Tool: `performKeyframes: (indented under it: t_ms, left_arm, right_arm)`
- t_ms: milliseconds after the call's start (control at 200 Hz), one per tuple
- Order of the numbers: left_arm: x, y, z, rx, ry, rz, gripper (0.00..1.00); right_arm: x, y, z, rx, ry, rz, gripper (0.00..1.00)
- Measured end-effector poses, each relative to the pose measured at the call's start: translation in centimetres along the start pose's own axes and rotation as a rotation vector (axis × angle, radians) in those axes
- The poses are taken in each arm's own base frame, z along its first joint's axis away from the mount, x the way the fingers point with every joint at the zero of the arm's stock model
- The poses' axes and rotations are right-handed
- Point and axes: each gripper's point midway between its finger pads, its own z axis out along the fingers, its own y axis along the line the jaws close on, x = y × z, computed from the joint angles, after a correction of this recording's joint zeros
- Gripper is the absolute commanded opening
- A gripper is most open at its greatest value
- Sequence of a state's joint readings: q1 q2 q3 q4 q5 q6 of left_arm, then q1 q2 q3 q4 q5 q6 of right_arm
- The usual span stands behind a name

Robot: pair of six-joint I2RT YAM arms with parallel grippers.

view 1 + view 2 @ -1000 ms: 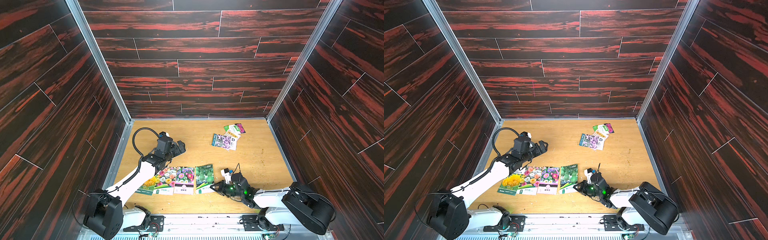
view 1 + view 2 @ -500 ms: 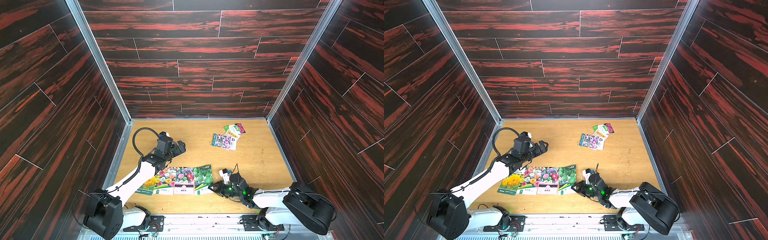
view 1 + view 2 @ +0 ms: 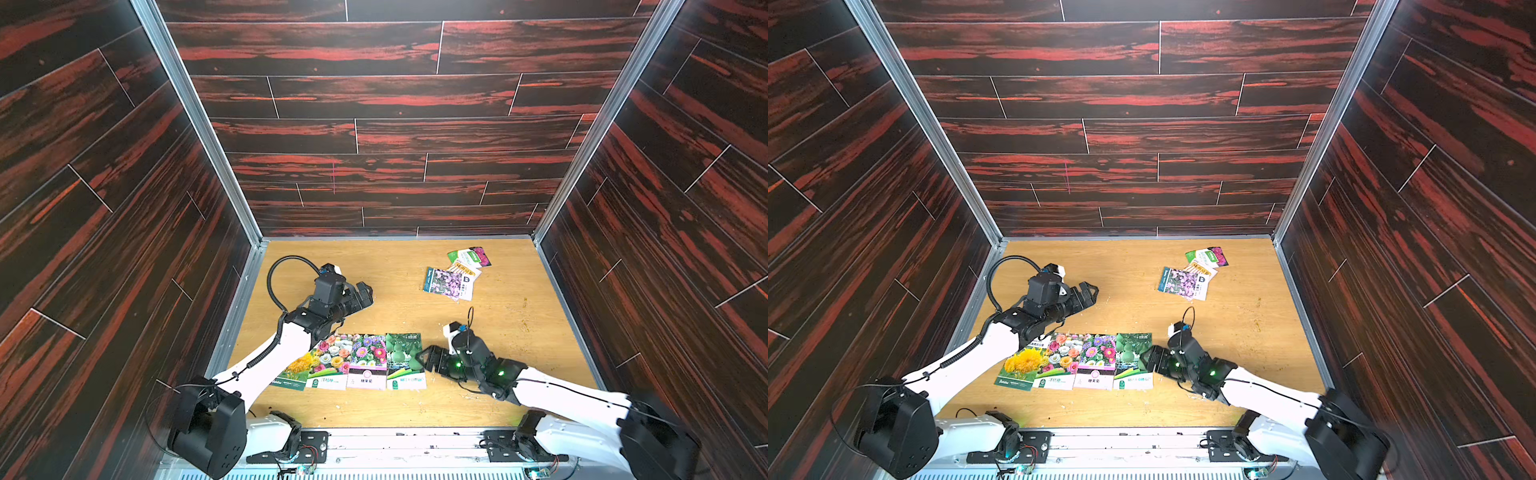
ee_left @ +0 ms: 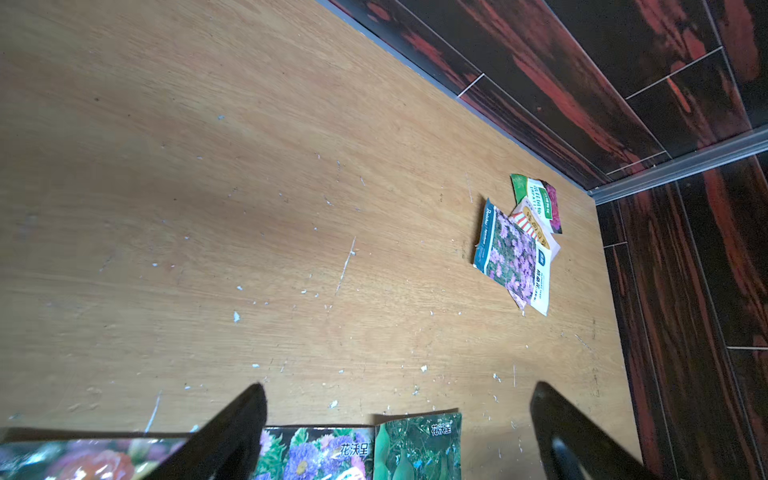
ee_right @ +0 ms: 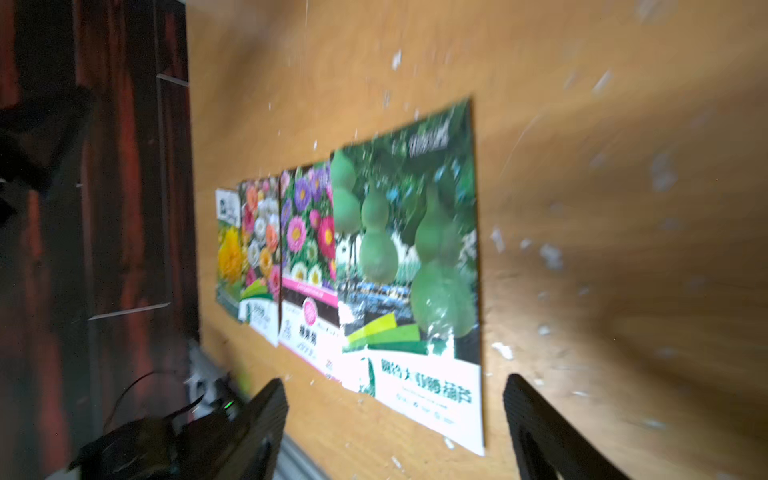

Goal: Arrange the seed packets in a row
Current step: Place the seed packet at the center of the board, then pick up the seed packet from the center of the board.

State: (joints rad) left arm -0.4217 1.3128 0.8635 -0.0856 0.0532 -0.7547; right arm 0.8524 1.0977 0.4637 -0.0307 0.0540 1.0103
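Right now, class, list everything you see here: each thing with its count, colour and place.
seed packets in a row: four; yellow, mixed and purple-pink flowers, green gourds; near table edge
piled seed packets: three; purple, orange, magenta; overlapping, far right
table: one; light wood; under everything
walls: three; dark red-black planks; around table
left hand: one; black, open; over table behind row
right hand: one; black, open; at row's gourd end

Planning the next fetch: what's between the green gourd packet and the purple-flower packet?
Bare, flecked wooden tabletop only, between glossy green gourd packet and purple-flower packet; left wrist view shows it.
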Motion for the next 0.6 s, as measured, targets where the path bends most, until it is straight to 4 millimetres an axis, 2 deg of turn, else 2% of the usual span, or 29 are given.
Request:
performKeyframes:
  t_ms: [120,276,421,526,601]
  left_arm:
    - [0.8,-0.2,1.2,0.022,0.042,0.012,1.00]
    - [1.8,-1.2,4.0,0.071,0.115,0.037,1.00]
    - [1.6,-4.6,7.4,0.169,0.169,0.094,1.00]
    - [1.2,-7.6,10.8,0.250,0.197,0.149,1.00]
    - [1.3,-9.0,13.4,0.292,0.224,0.179,1.00]
  right_arm:
    - [-3.8,-1.8,-1.5,0.096,-0.090,-0.008,0.87]
    - [-10.5,-7.0,-3.8,0.202,-0.229,0.104,0.87]
    - [-15.6,-9.2,-4.7,0.237,-0.291,0.154,0.87]
    - [-19.2,-10.3,-4.1,0.223,-0.315,0.188,0.87]
    - [-21.2,-11.4,-3.3,0.208,-0.324,0.212,0.86]
